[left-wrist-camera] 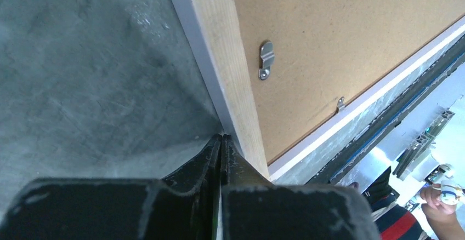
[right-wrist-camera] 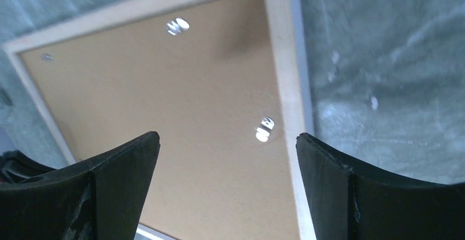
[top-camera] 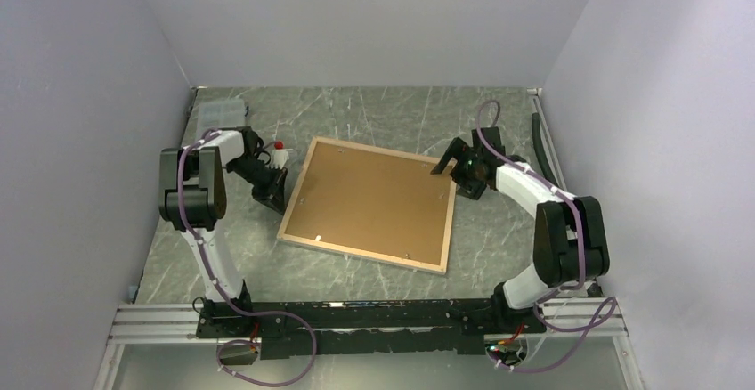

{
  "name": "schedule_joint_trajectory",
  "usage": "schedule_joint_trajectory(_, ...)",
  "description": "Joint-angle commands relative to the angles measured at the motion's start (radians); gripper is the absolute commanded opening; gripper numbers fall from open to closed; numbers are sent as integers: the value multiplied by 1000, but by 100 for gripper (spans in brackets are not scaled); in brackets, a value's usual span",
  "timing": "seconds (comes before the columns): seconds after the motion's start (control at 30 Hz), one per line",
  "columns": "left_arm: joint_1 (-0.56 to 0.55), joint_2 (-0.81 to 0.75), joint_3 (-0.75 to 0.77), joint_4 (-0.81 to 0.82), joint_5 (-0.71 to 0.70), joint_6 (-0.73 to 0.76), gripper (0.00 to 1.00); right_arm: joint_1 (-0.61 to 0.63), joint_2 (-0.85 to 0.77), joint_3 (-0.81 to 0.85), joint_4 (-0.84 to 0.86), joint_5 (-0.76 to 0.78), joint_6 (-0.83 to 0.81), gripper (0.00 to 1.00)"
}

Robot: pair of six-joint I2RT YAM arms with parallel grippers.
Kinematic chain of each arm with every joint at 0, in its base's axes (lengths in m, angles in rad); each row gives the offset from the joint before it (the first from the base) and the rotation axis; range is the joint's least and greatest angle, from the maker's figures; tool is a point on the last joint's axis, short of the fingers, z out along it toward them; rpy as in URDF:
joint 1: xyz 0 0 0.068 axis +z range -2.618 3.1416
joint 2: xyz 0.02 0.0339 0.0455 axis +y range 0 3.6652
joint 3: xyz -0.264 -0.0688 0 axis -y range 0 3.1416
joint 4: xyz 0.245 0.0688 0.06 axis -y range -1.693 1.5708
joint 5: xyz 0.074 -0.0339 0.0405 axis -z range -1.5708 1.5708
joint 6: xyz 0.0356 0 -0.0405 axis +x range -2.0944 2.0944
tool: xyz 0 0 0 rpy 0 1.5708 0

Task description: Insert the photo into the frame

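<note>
The frame (top-camera: pixel 361 255) lies face down in the middle of the table, its light wood back up, with a brown backing board (top-camera: pixel 374 199) filling it. The photo is hidden. My left gripper (top-camera: pixel 279 196) is shut, and its fingertips (left-wrist-camera: pixel 222 137) rest on the table against the outer side of the frame's left rail (left-wrist-camera: pixel 225 59). Nothing shows between its fingers. My right gripper (top-camera: pixel 452 160) hangs open above the frame's far right corner. In the right wrist view its fingers (right-wrist-camera: pixel 227 137) straddle the board and the right rail (right-wrist-camera: pixel 285 75), well above them.
Small metal clips (left-wrist-camera: pixel 266 59) (right-wrist-camera: pixel 265 129) sit along the board's edges. A clear plastic box (top-camera: pixel 220 109) lies at the back left, a small white and red object (top-camera: pixel 280 148) beside the left arm. A black strip (top-camera: pixel 539 141) runs along the right wall.
</note>
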Motion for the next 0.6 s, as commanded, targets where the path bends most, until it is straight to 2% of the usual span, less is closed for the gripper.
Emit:
schedule_joint_trajectory(0.0, 10, -104, 14, -54, 4, 19, 9, 7, -44, 136, -42, 101, -51, 100)
schedule_joint_trajectory(0.17, 41, -114, 58, -60, 71, -39, 17, 110, -113, 123, -41, 145, -15, 98)
schedule_joint_trajectory(0.27, 40, -72, 76, -56, 147, -55, 22, 215, -126, 89, 67, 101, 30, 96)
schedule_joint_trajectory(0.4, 38, 35, 115, -62, 217, -61, 20, 385, -38, 143, 158, 60, 67, 94)
schedule_joint_trajectory(0.57, 38, 73, 112, -45, 235, -63, 16, 519, 109, 223, 250, 8, 124, 92)
